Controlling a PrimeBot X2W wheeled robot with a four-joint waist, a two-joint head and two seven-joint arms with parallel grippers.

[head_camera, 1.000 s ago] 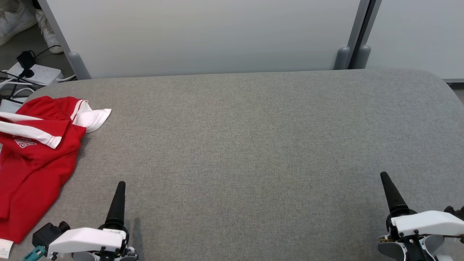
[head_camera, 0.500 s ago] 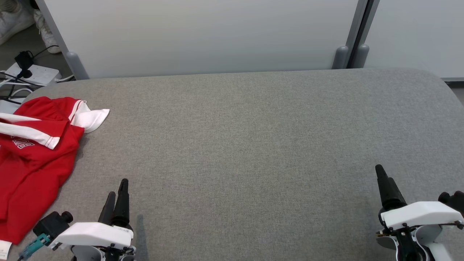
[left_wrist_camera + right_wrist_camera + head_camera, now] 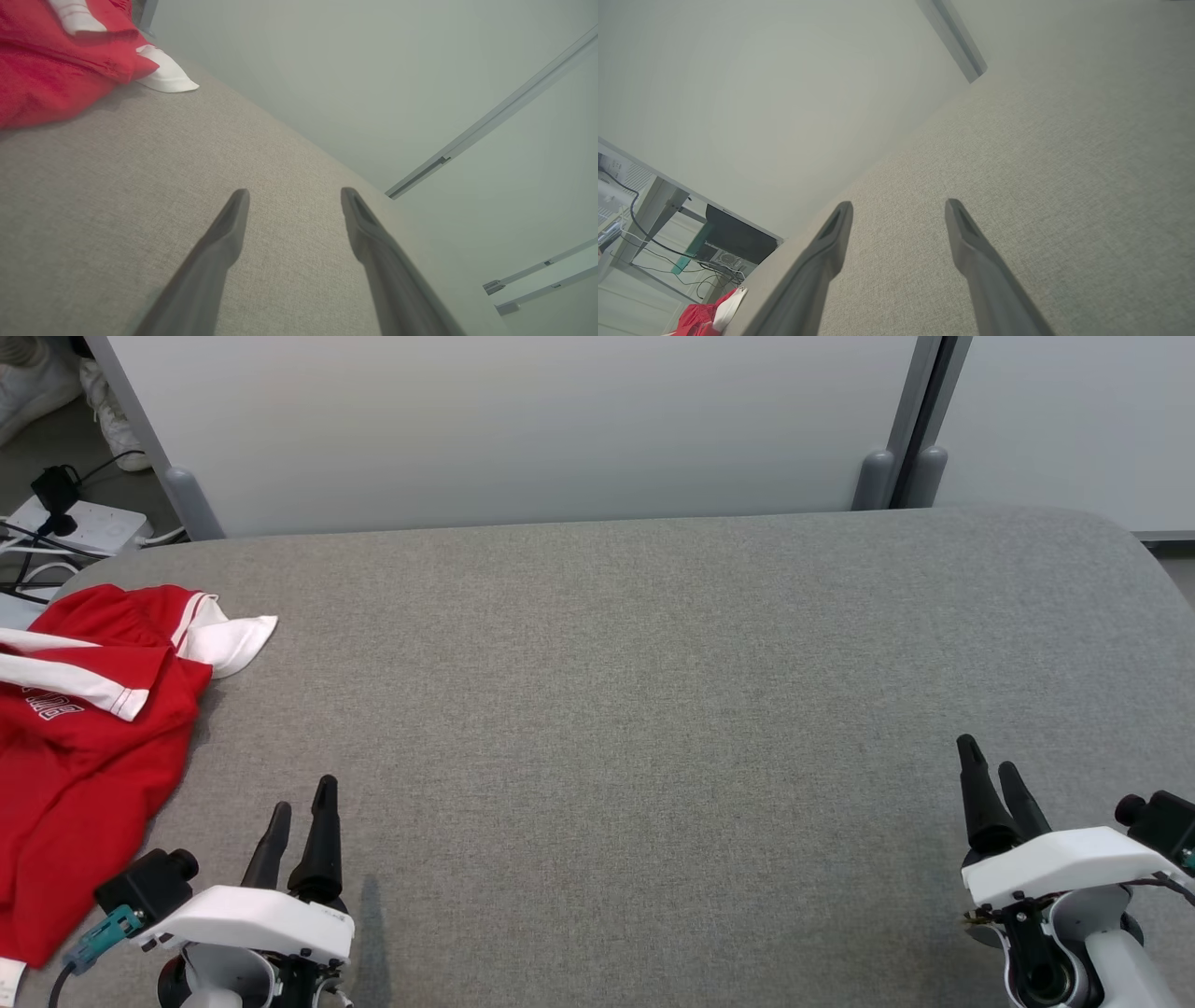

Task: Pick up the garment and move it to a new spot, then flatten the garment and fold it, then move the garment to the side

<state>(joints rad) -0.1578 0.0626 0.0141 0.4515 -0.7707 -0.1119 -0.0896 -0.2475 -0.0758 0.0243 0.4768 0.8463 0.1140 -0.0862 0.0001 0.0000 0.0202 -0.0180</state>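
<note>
The garment [image 3: 79, 747] is a red shirt with white trim and white lettering, lying crumpled at the left edge of the grey padded table [image 3: 635, 691], part of it hanging past the edge. The left wrist view has the garment [image 3: 51, 65] at its upper left, and the right wrist view catches a bit of the garment [image 3: 703, 317] at its lower left. My left gripper [image 3: 301, 798] hovers open at the lower left, right of the garment and apart from it, nothing between its fingers. My right gripper [image 3: 985, 754] stands open and empty at the lower right.
Pale partition panels [image 3: 523, 420] with grey posts stand along the table's far edge. On the floor beyond the table's left corner lie a white power strip [image 3: 89, 523] with cables, and white shoes [image 3: 56, 383].
Both grippers have turned at the wrist, so two fingers of each show instead of one. The right gripper has moved up and slightly left. The head view has shifted a little.
</note>
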